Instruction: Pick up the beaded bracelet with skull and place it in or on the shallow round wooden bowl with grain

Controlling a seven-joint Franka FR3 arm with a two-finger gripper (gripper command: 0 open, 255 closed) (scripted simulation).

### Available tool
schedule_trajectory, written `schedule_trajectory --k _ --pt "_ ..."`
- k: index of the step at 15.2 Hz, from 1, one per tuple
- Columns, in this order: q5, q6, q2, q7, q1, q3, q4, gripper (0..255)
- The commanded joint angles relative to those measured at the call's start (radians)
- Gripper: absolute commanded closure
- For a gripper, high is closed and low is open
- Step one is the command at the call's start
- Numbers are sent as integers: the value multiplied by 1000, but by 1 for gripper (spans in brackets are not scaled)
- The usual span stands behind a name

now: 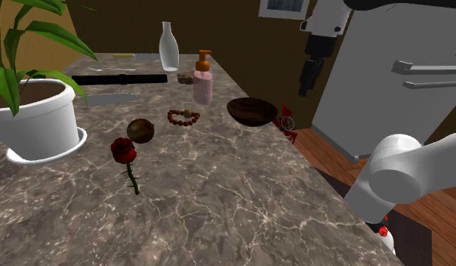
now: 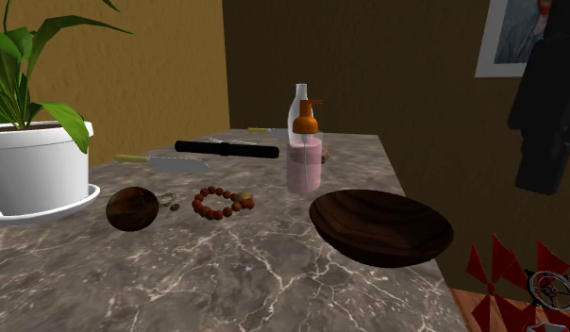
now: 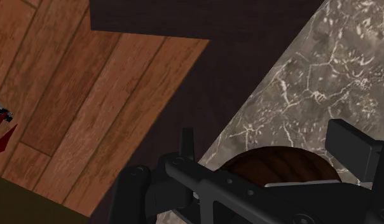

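Bracelet (image 1: pixel 183 117): flat on worktop (image 1: pixel 219 189), long axis across shoulder view's left-right, beside bowl (image 1: pixel 251 111). Claw (image 3: pixel 268 137): released, empty.

Shoulder view: on the counter (image 1: pixel 219 196), the bracelet (image 1: pixel 183 117) lies between the ball (image 1: pixel 140 130) to its left and the bowl (image 1: pixel 251 111) to its right, with the pump bottle (image 1: pixel 203 79) just behind it and the flask (image 1: pixel 168 47) farther back. The potted plant (image 1: pixel 38 121) stands at the left edge, the rose (image 1: pixel 124 155) lies before the ball, and a knife (image 1: pixel 106 98) and a bar (image 1: pixel 121 78) lie behind the ball. The gripper (image 1: pixel 308 83) hangs beyond the counter's right edge, above and right of the bowl, over the floor (image 1: pixel 328 155).
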Motion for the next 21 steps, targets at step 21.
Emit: schedule_trajectory --k 21 --pt "42 194 713 184 96 204 485 0"
